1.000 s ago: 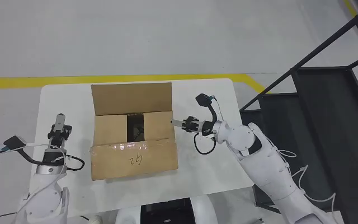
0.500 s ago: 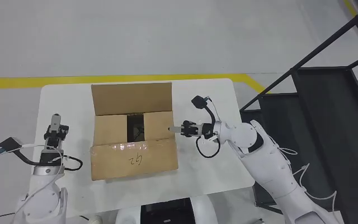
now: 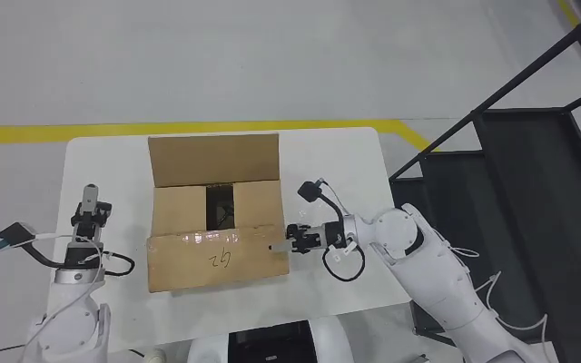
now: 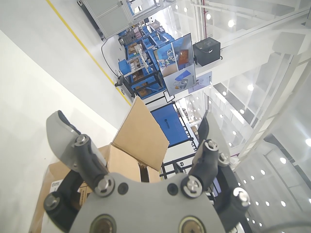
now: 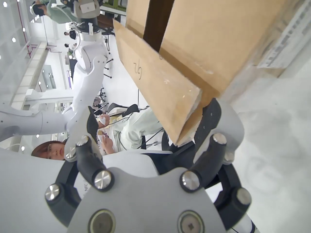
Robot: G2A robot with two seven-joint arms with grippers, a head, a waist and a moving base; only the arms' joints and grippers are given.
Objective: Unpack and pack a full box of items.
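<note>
The right end effector [image 5: 151, 109] stands wide open, its fingers straddling one corner of the front flap [image 5: 155, 83] of the cardboard box [image 3: 218, 222] without closing on it. The box sits in the middle of the white desk [image 3: 109, 154], its rear flap [image 3: 213, 161] raised and two side flaps [image 3: 254, 201] folded inward. A dark gap lies between them, and its contents cannot be made out. Well apart, near the desk's left edge, the left end effector [image 3: 91, 192] hangs spread and empty.
</note>
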